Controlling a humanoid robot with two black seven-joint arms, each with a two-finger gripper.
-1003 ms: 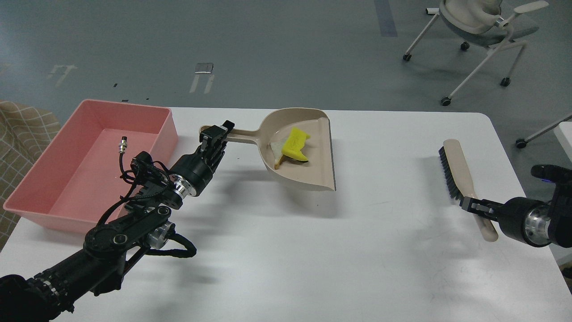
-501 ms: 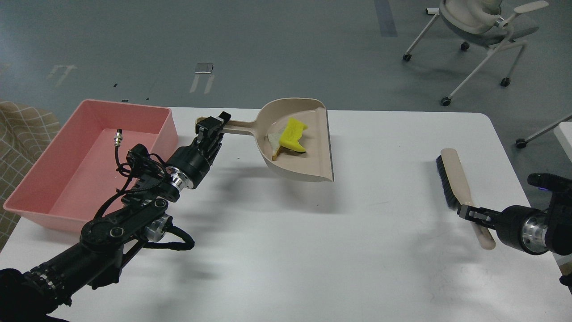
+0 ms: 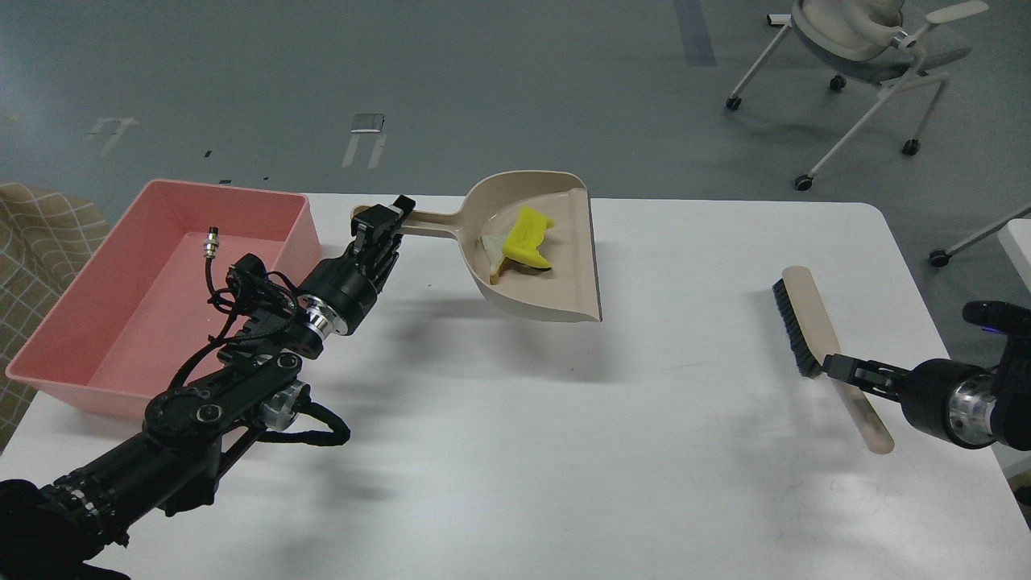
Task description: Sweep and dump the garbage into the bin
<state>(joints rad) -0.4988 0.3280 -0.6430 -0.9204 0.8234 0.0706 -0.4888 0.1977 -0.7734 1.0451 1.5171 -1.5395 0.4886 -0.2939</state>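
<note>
My left gripper (image 3: pixel 385 227) is shut on the handle of the beige dustpan (image 3: pixel 556 282) and holds it above the table, right of the pink bin (image 3: pixel 72 322). The yellow sponge piece (image 3: pixel 527 239) and the off-white strip (image 3: pixel 493 254) lie inside the pan, near its back wall. My right gripper (image 3: pixel 838 369) is shut on the handle of the beige brush (image 3: pixel 805 318) with black bristles, at the table's right side.
The white table (image 3: pixel 564 451) runs under both arms. A small metal connector on a black cable (image 3: pixel 211 242) hangs over the bin. An office chair (image 3: pixel 862 48) stands on the floor behind, at the right.
The left gripper has moved the raised dustpan only slightly, the scraps staying in place in the pan. The right gripper has shifted the brush slightly left and down.
</note>
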